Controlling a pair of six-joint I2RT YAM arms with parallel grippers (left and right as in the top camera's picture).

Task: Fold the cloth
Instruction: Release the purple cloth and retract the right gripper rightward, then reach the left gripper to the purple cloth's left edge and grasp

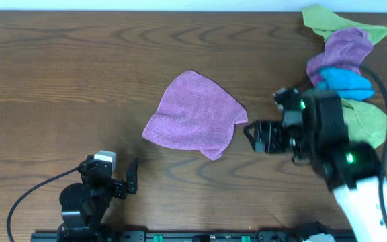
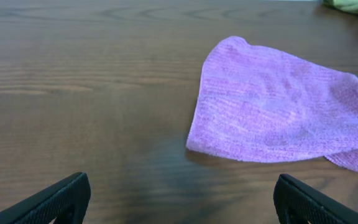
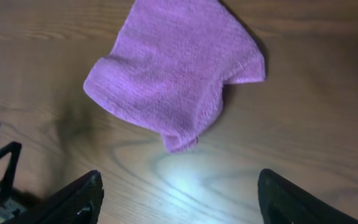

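Observation:
The purple-magenta cloth [image 1: 193,117] lies loosely folded on the wooden table near the middle, its edges uneven; it also fills the right of the left wrist view [image 2: 278,118] and the top of the right wrist view [image 3: 173,68]. My right gripper [image 1: 250,134] hovers just right of the cloth's lower right corner, jaws wide apart with only bare wood between them [image 3: 179,193]. My left gripper [image 1: 132,176] rests near the front edge, well below and left of the cloth, open and empty [image 2: 182,199].
A heap of other cloths sits at the back right: green [image 1: 334,20], mauve [image 1: 347,47], blue [image 1: 347,82] and another green [image 1: 368,117], partly under my right arm. Bare wood stretches to the left.

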